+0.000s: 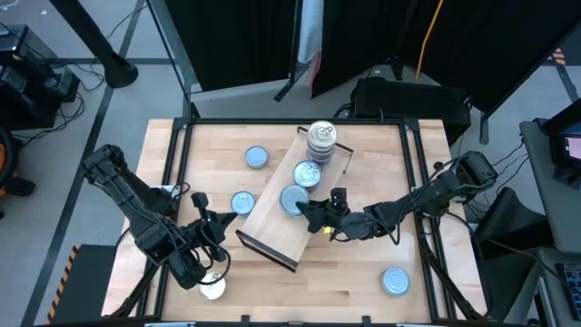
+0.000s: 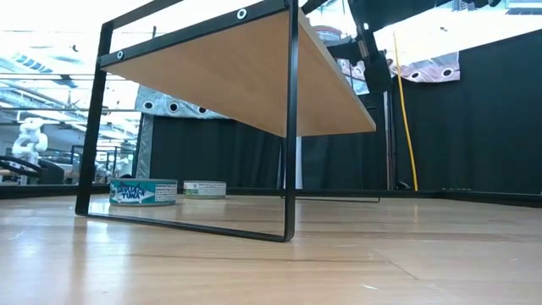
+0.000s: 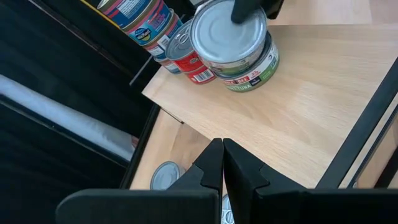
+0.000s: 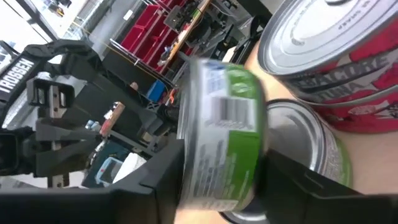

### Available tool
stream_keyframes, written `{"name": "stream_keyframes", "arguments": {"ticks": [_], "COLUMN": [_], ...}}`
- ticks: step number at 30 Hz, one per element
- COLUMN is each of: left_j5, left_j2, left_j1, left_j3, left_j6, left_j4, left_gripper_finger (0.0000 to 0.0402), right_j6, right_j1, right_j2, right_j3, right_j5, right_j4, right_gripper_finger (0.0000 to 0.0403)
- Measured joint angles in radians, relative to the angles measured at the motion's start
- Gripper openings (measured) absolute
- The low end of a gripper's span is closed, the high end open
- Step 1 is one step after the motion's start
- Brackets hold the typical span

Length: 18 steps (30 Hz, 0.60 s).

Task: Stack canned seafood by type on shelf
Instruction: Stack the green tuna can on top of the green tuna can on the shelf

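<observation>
Green-labelled tin sits between the right gripper fingers — clamped, nearly flat over another tin on the shelf. Left gripper hangs near the table's front-left, fingers pressed together, holding nothing. On the shelf's far end a tall stack of tins. Loose tins lie on the table — one front right, three left of the shelf.
</observation>
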Motion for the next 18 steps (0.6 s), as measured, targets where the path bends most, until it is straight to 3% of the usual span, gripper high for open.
{"name": "stream_keyframes", "arguments": {"ticks": [9, 18], "left_j5": [0.008, 0.023], "left_j2": [0.0, 0.0], "left_j1": [0.0, -0.001], "left_j3": [0.0, 0.0], "left_j6": [0.0, 0.0], "left_j4": [0.001, 0.001], "left_gripper_finger": [0.0015, 0.0015], "right_j6": [0.007, 0.006], "right_j1": [0.0, 0.022], "right_j2": [0.0, -0.038], "right_j3": [0.0, 0.006], "right_j5": [0.0, 0.003], "right_j4": [0.008, -0.019], "right_gripper_finger": [0.0275, 0.0299]}}
